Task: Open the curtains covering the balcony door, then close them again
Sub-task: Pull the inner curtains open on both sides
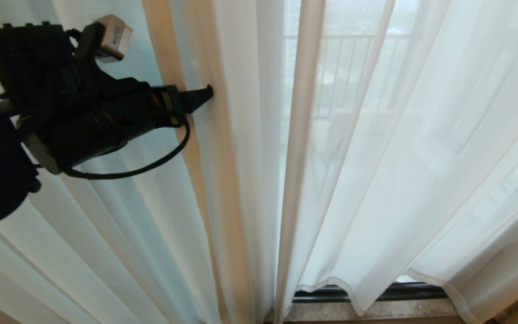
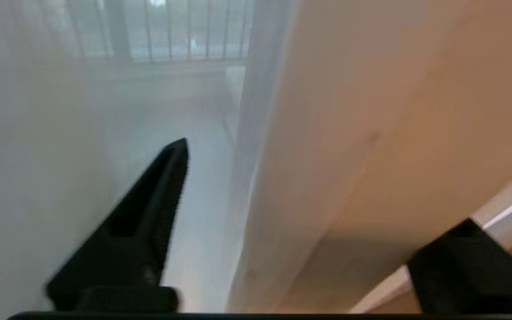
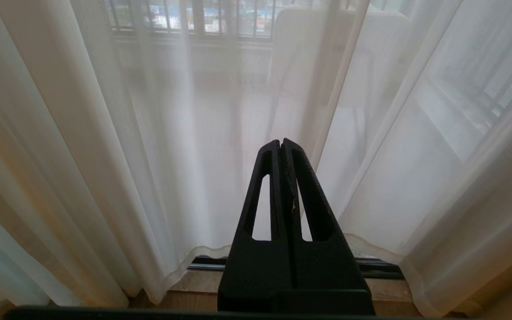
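Left gripper (image 2: 309, 213) stands with jaws apart astride a fold at the edge of the curtains (image 1: 241, 180), which hang drawn across the balcony door (image 1: 367, 292). I judge this sheer cloth light, limp and slippery, so I should pinch a gathered, doubled fold near the hemmed edge. My right gripper (image 3: 281, 144) is parked low, clenched on nothing. One left fingertip is hidden behind the fold; of the door the bottom track shows.
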